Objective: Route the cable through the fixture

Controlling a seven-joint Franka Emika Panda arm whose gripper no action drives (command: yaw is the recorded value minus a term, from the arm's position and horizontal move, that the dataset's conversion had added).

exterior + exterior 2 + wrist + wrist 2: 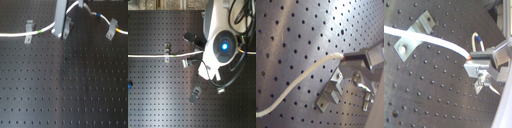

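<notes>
1. The gripper (pixel 476 64) is pinching the cable (pixel 439 44) tight between its two fingers, as both wrist views are showing.
2. From the pinch, the cable is running away in one long, gently bending line over the black board (pixel 296 30).
3. In the second wrist view it is passing a small metal clip (pixel 414 31). It is not sitting inside the clip.
4. In the first wrist view another clip (pixel 331 91) is sitting under the cable, which runs across it.
5. In the first exterior view the cable (pixel 45 30) is lying across the far side of the board, passing a clip (pixel 30 29) with a green band there.
6. Farther along, towards the first exterior view's right, a clip (pixel 112 28) is waiting. The next move probably needs the cable carried that way.
</notes>
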